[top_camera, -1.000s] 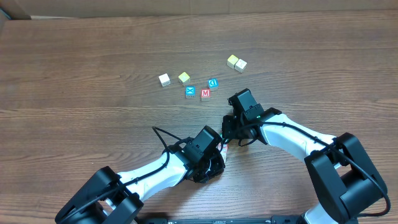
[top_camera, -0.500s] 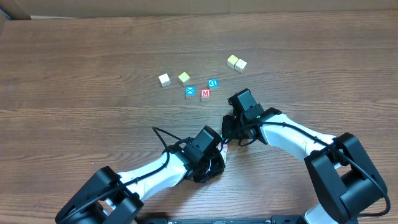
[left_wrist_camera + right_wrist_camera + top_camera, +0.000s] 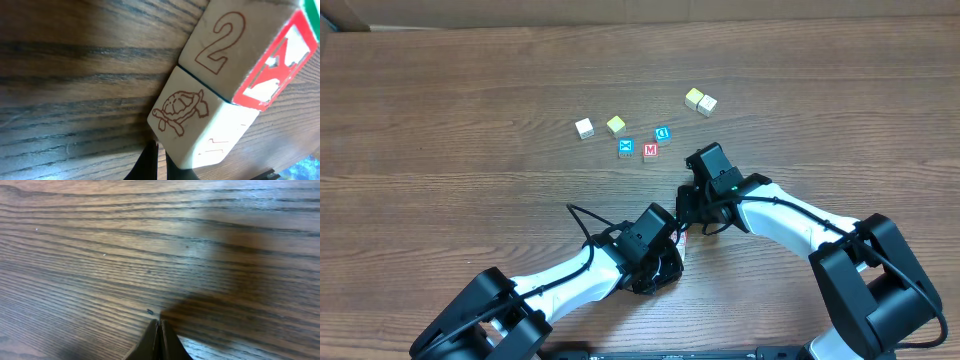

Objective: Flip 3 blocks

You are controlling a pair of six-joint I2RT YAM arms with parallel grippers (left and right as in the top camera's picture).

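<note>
Nothing is being shown to differ from a second ago: arms and cubes are being kept in place. The Y block [image 3: 240, 50] and the turtle block [image 3: 195, 125] are being rested on the table [image 3: 150, 240], faces touching. Their row is being run diagonally away from the left gripper [image 3: 156, 157], with the turtle block just beside its tips. The red Y face is being turned sideways. This gripper and the right gripper [image 3: 159, 335] are being held fully closed, with nothing gripped.
</note>
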